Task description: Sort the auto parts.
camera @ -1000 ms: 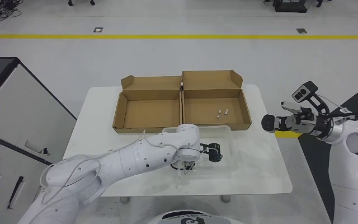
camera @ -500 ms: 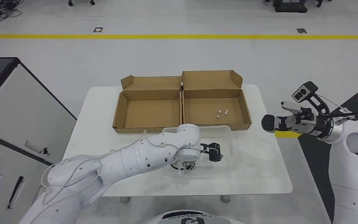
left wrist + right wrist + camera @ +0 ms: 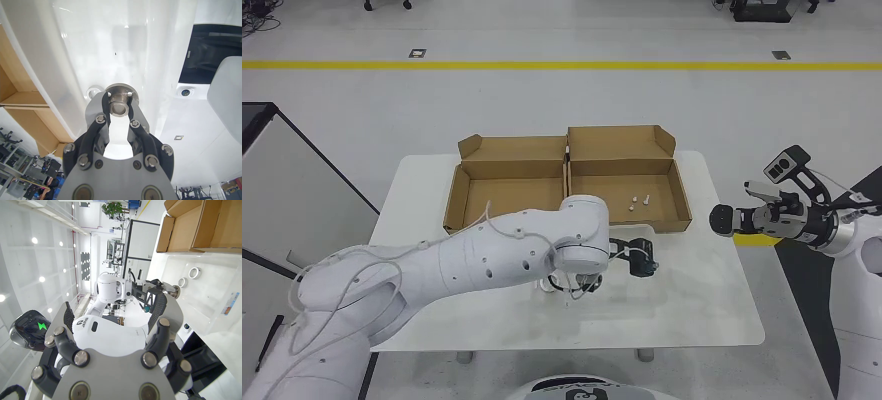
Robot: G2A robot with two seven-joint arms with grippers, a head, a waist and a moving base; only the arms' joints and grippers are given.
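Observation:
My left gripper (image 3: pixel 642 258) hangs over the clear plastic tray (image 3: pixel 634 298), shut on a metal flanged bushing (image 3: pixel 118 106). In the left wrist view the left gripper (image 3: pixel 118 111) clamps the bushing's barrel from both sides, flange facing away. A white ring (image 3: pixel 92 92) lies in the tray just behind it. The right wrist view shows that left gripper (image 3: pixel 167 289) with the bushing (image 3: pixel 176 292) above the tray wall (image 3: pixel 208 321), near two white rings (image 3: pixel 194 273). My right gripper (image 3: pixel 722 218) is off the table's right edge, open and empty, as its wrist view (image 3: pixel 111 302) shows.
Two open cardboard boxes stand side by side behind the tray: the left box (image 3: pixel 507 200) is bare, the right box (image 3: pixel 662 185) holds a few small white parts (image 3: pixel 640 201). The white table (image 3: pixel 712 300) has free room at its right front.
My left gripper has lifted with the bushing and shifted right and back, toward the right box. The right arm has not moved.

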